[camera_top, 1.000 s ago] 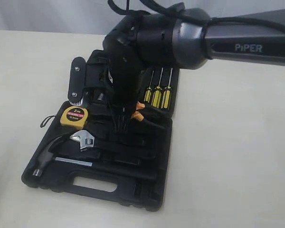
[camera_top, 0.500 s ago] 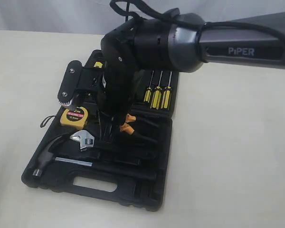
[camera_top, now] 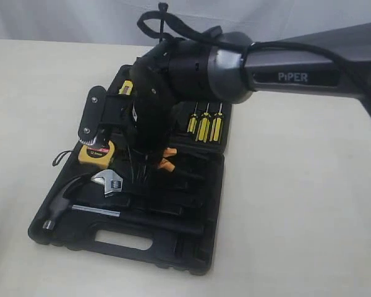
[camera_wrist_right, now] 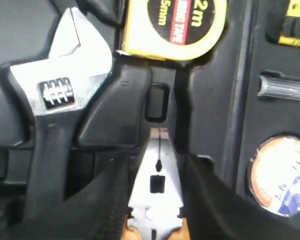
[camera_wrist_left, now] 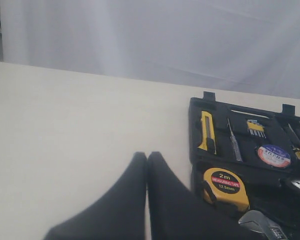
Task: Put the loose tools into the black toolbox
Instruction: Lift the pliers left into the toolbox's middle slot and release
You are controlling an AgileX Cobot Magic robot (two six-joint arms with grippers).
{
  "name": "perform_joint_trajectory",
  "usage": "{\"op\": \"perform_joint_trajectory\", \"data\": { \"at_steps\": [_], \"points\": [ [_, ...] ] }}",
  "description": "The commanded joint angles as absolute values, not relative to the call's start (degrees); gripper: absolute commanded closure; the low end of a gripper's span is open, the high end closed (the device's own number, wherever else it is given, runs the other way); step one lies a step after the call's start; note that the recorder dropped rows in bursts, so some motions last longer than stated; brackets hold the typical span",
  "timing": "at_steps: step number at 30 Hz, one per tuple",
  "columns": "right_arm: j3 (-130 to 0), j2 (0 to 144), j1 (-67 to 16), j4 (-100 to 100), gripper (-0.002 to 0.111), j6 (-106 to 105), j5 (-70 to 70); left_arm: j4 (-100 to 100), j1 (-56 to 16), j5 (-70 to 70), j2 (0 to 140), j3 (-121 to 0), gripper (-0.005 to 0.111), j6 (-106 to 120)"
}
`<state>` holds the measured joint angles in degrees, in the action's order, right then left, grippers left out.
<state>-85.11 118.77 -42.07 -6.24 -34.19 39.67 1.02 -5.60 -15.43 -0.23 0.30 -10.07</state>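
Observation:
The black toolbox [camera_top: 173, 250] lies open on the table. My right gripper [camera_top: 147, 167] reaches over its middle, shut on the orange-handled pliers [camera_top: 167, 163]. In the right wrist view the pliers' silver head [camera_wrist_right: 157, 175] is clamped between the fingers of the right gripper [camera_wrist_right: 158, 160], pointing toward the tape measure [camera_wrist_right: 175, 25]. The tape measure [camera_top: 98, 151], utility knife [camera_wrist_left: 206, 131] and tape roll [camera_wrist_left: 273, 155] rest in the toolbox [camera_wrist_left: 197, 107]. My left gripper [camera_wrist_left: 147, 159] is shut and empty above bare table beside the box.
A hammer [camera_top: 62, 204] and an adjustable wrench [camera_top: 108, 181] lie in the near half of the box, close under the right gripper. Three yellow-handled screwdrivers [camera_top: 204, 127] sit in the far half. Cream table surrounds the box, with a white curtain behind.
My right arm has swung left and lower over the box with the pliers, its wrist turning. The tools in the box have not moved.

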Motion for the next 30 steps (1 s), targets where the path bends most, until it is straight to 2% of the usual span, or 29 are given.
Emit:
{"op": "perform_joint_trajectory", "data": {
  "at_steps": [1,2,4,7,8,10,12,17,19,21,25,27,30],
  "points": [
    [-85.3,120.1,-42.0,-7.2,0.109,-32.6,36.1,1.2,-5.9,-15.5,0.0,0.0,0.107,-10.0],
    [-85.3,120.1,-42.0,-7.2,0.108,-31.7,35.4,1.2,-5.9,-15.5,0.0,0.0,0.107,-10.0],
    [-85.4,120.1,-42.0,-7.2,0.099,-31.6,34.9,1.2,-5.9,-15.5,0.0,0.0,0.107,-10.0],
    [-85.5,120.1,-42.0,-7.2,0.067,-31.5,36.3,1.2,-5.9,-15.5,0.0,0.0,0.107,-10.0],
    [-85.5,120.1,-42.0,-7.2,0.045,-30.5,36.7,1.2,-5.9,-15.5,0.0,0.0,0.107,-10.0],
    [-85.5,120.1,-42.0,-7.7,0.027,-28.9,36.4,1.2,-5.9,-15.5,0.0,0.0,0.107,-10.0],
    [-85.5,120.1,-42.0,-8.4,0.02,-27.9,36.3,1.2,-5.9,-15.5,0.0,0.0,0.107,-10.0],
    [-85.5,120.1,-42.0,-9.1,0.02,-24.0,36.5,1.2,-5.9,-15.5,0.0,0.0,0.107,-10.0],
    [-85.5,119.6,-42.0,-9.6,0.022,-21.5,37.5,1.2,-5.9,-15.5,0.0,0.0,0.107,-10.0],
    [-86.4,119.1,-42.0,-9.6,0.033,-19.6,39.6,1.2,-5.9,-15.5,0.0,0.0,0.107,-10.0],
    [-88.9,118.7,-42.0,-9.3,0.078,-15.7,46.9,1.3,-5.9,-15.5,0.0,0.0,0.107,-10.0],
    [-89.2,118.7,-42.0,-9.3,0.11,-13.6,47.0,1.3,-5.9,-15.5,0.0,0.0,0.107,-10.0],
    [-89.2,119.5,-42.0,-9.0,0.109,-10.6,45.3,1.3,-5.9,-15.5,0.0,0.0,0.107,-10.0]
  ]
}}
